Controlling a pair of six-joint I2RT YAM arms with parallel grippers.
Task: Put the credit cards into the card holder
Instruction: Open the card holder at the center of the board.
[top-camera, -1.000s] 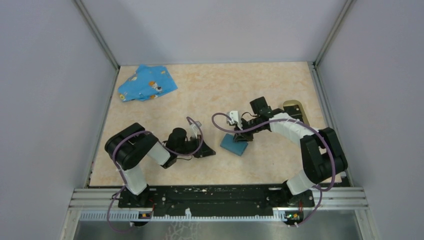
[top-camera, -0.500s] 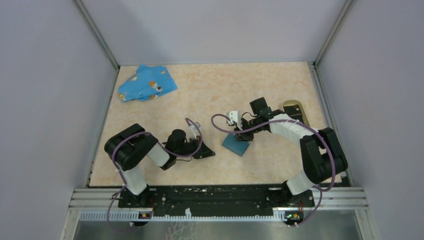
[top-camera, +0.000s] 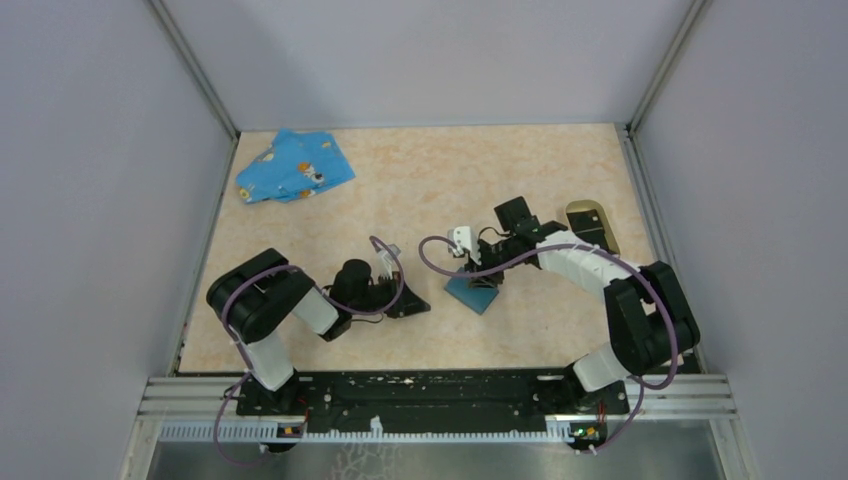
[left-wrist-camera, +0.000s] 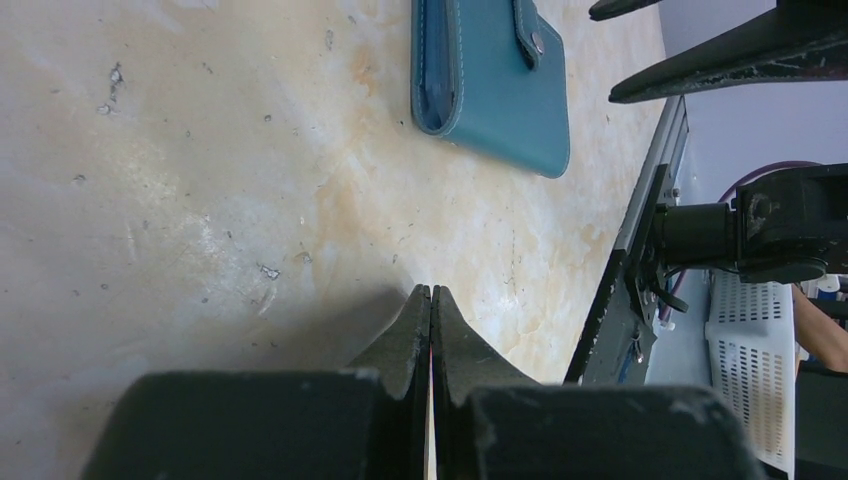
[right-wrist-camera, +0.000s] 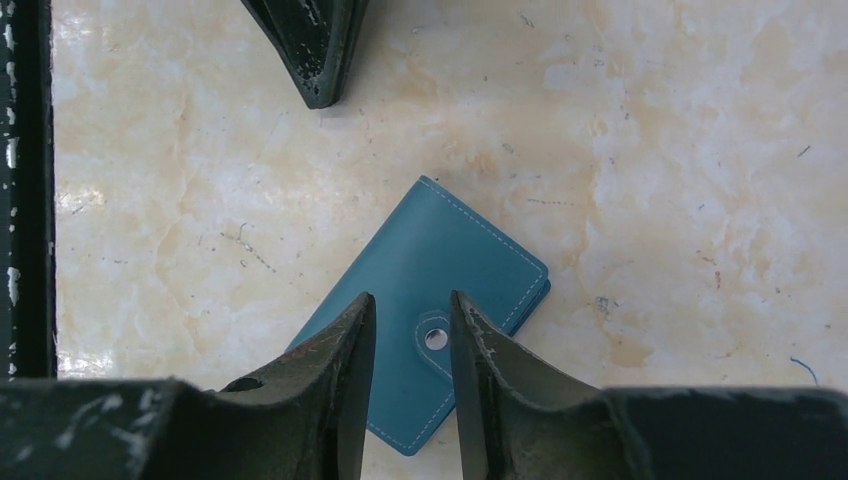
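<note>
While left pincer (left-wrist-camera: 431, 297) sits closed, empty, right pincer (right-wrist-camera: 411, 315) narrowly parted over blue case (right-wrist-camera: 445, 255).

Tan-rimmed tray, far right

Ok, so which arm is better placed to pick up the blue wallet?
Right. The right end effector hangs over the blue snap wallet, fingers parted astride its strap; the left end effector is shut, off to one side.
</note>
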